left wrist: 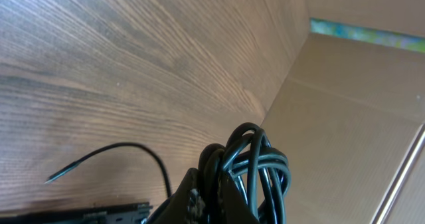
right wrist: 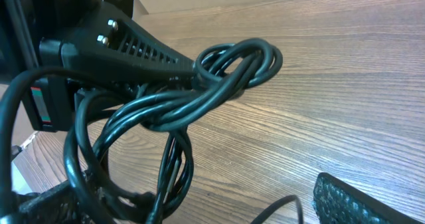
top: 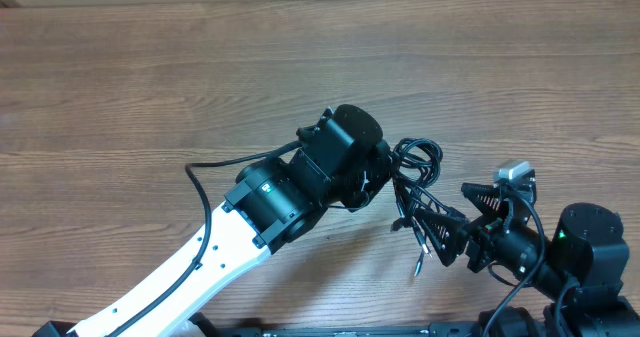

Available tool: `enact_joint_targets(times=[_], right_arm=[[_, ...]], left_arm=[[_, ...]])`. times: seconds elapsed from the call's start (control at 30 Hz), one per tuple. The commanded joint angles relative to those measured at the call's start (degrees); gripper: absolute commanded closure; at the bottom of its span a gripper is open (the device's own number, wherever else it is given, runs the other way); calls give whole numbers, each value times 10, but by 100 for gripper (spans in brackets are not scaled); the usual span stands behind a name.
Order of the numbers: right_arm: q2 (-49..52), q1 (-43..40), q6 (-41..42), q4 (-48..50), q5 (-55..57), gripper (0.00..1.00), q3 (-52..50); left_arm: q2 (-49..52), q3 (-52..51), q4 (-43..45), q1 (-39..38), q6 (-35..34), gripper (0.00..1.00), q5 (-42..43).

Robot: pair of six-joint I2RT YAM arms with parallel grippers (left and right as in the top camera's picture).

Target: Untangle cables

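Observation:
The cables are a tangled bundle of thin black cords, right of the table's centre. My left gripper is shut on the bundle's looped top and holds it above the table. In the left wrist view the loops stick up from between the shut jaws. Strands hang down to a loose plug end. My right gripper is open just right of the hanging strands. In the right wrist view the knotted cables hang before the open jaws, partly over the left finger.
The wooden table stretches to the left and back. A brown cardboard wall stands at the table's far edge. A thin black strand curves over the wood in the left wrist view. The left arm's own wire loops beside it.

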Motion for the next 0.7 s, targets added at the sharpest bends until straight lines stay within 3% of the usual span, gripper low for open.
enact_joint_targets(times=[0.0,0.33,0.67], right_arm=[[-5,3,-2,2,19,0,12],[-5,3,3,-2,46,0,12],[-5,3,111,-43,225,0,12]], left_arm=[[-1,4,0,-10,0,96,31],[-1,4,2,-28,8,96,36],[-1,4,2,-29,78,96,73]])
